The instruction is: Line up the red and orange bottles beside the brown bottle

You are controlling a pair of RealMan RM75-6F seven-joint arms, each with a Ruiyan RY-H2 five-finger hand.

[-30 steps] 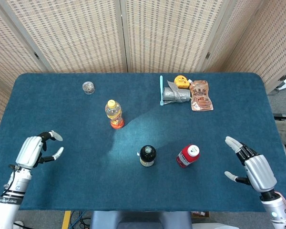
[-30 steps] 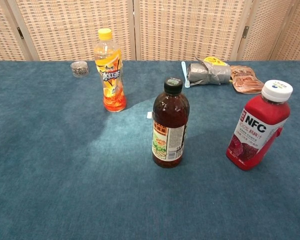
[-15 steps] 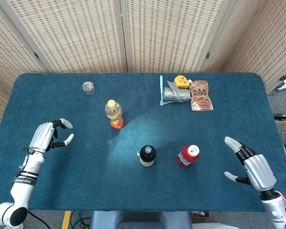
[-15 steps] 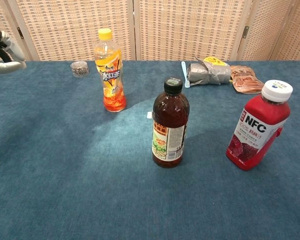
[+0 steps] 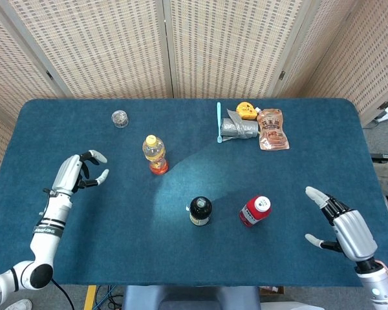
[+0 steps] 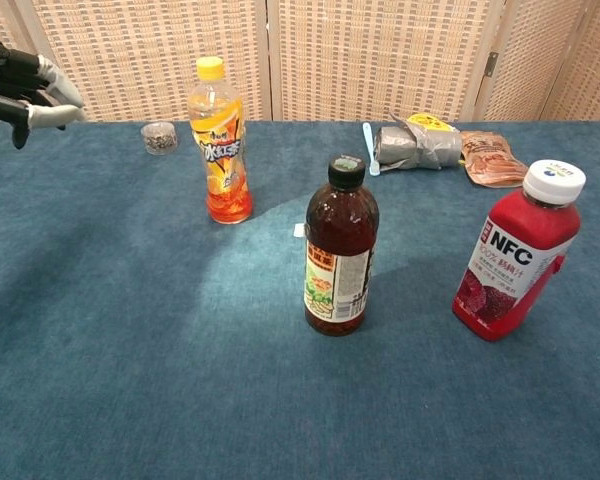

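Left hand (image 5: 81, 172) fingers spread, empty; tall orange plastic bottle (image 5: 154, 154) looks tippy, so grip mid-body.

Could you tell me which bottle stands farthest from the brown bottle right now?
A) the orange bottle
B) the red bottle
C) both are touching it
A: in the head view the orange bottle stands well up and to the left of the brown bottle, while the red bottle stands close on its other side, apart from it.
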